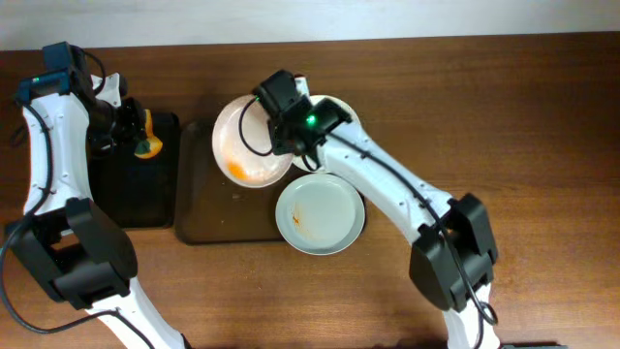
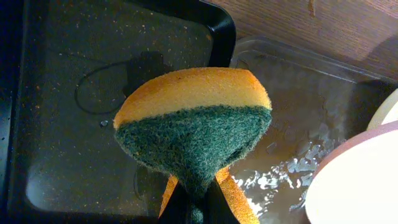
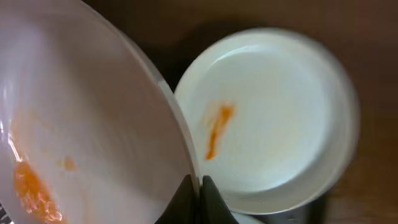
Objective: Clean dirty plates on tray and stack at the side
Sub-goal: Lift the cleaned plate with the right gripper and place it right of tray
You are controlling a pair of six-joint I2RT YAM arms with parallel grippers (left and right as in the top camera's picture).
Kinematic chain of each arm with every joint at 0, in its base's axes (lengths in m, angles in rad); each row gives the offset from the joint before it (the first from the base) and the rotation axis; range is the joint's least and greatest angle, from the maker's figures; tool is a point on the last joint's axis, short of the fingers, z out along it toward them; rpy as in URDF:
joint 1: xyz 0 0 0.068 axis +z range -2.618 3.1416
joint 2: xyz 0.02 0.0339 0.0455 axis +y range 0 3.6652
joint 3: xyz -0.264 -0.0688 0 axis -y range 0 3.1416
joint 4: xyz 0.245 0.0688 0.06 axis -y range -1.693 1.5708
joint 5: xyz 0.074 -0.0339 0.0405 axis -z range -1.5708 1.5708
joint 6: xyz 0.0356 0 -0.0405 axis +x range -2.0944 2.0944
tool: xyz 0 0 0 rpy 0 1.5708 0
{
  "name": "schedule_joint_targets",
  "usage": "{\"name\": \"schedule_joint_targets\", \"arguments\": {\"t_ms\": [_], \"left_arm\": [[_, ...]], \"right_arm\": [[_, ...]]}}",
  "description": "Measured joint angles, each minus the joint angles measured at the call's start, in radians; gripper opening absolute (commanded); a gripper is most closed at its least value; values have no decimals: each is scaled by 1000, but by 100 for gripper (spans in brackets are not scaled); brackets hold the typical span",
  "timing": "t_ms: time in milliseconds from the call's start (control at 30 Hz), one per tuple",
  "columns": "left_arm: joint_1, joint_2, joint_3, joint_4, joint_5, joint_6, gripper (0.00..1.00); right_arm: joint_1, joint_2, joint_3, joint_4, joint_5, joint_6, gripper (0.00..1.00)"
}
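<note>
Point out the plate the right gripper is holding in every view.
Overhead: held plate, top centre, over the tray.
Left wrist: probably the big white rim at lower right.
Right wrist: fills the left half, rim pinched by the right gripper.
Shared landmark: its orange smear, also in the right wrist view; hidden from left wrist.

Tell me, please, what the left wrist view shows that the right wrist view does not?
Only the left wrist view shows the sponge, pinched in the left tool above the black tray. Only the right wrist view shows the right tool gripping the rim of the held plate, its orange smears, and the streaked second plate beyond. Both show a white plate edge, probably the held plate.
</note>
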Motion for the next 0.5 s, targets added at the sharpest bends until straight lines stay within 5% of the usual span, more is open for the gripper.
{"name": "schedule_joint_targets", "arguments": {"t_ms": [233, 500], "left_arm": [[0, 0, 0, 5, 0, 0, 1], [0, 0, 0, 5, 0, 0, 1]], "right_arm": [[274, -3, 0, 16, 727, -27, 4], [333, -3, 0, 53, 1118, -30, 4]]}}
